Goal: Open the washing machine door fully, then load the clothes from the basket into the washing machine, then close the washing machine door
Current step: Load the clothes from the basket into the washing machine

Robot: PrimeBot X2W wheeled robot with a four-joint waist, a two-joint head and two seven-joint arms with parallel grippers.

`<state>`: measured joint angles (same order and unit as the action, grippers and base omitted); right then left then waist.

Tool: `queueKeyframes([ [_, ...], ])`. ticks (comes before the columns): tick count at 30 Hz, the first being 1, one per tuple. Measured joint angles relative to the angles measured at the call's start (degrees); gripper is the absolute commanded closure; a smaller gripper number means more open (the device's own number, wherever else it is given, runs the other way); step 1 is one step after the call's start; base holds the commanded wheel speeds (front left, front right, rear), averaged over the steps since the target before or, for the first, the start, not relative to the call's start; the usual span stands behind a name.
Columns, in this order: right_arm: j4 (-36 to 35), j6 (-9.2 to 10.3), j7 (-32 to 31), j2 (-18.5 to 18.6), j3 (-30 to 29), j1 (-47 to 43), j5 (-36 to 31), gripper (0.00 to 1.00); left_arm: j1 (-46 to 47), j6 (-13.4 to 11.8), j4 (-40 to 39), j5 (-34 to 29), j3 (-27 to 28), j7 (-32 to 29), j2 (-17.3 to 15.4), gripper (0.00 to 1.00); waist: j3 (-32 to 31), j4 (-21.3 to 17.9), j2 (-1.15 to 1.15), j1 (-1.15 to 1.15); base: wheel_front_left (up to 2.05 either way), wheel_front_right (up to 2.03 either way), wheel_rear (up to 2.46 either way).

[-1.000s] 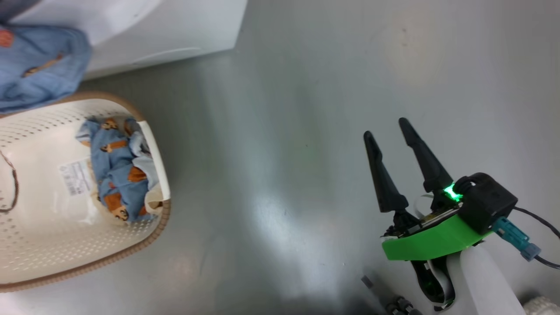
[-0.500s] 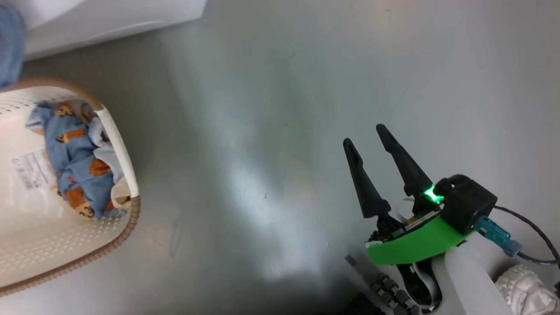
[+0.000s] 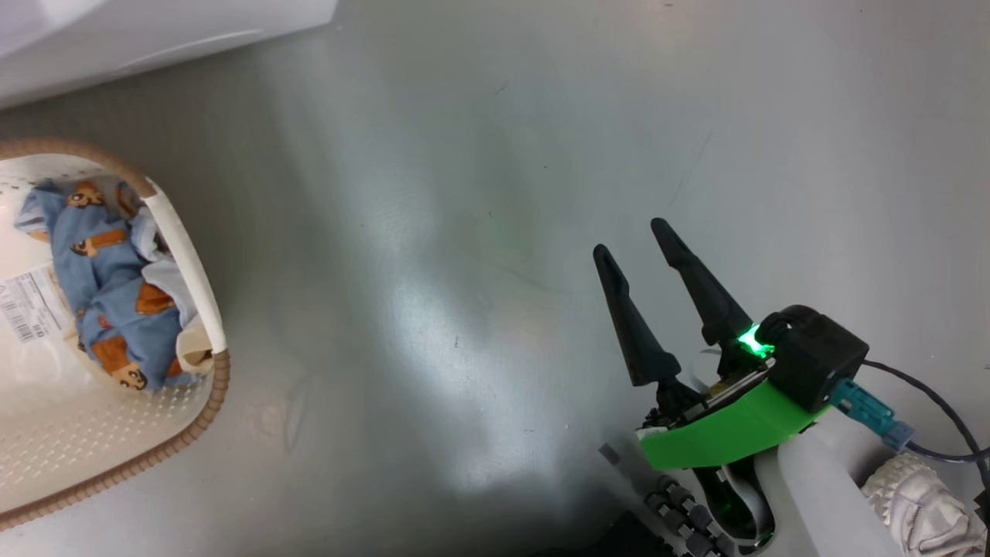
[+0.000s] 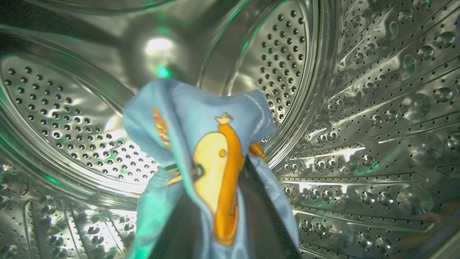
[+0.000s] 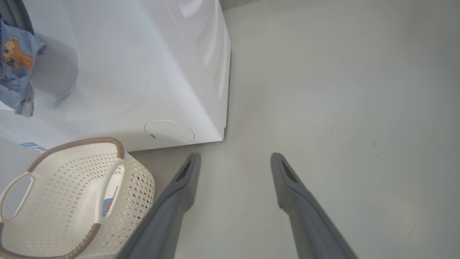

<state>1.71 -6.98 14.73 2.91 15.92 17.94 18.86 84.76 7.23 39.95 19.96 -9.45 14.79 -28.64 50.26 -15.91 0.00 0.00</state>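
Soft bear-print clothes [image 4: 201, 108] drape the left gripper [image 4: 222, 172] inside the washing machine [image 4: 359, 108], whose walls are perforated steel. The left jaw state cannot be determined. Right gripper [image 3: 630, 238], lower right of the head view: 2 tapered fingers [image 3: 628, 317] spread.

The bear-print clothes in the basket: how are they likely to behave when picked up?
Probably floppy: the clothes lie crumpled in loose folds against the basket wall, and the garment in the drum sags limply too. Likely light, since the fabric looks thin. One pinch may lift only part of the bunch, with the rest trailing.
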Motion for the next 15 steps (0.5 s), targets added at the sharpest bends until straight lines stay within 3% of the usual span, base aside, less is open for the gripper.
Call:
queueKeyframes([
  [15,0.3,0.0,0.0,0.0,-2.7,1.0,0.0,0.0,-4.8,0.0,-0.5,-1.1,1.8,0.0,4.8,0.0,-3.0,3.4,0.0,0.0,0.0,0.0,0.0],
])
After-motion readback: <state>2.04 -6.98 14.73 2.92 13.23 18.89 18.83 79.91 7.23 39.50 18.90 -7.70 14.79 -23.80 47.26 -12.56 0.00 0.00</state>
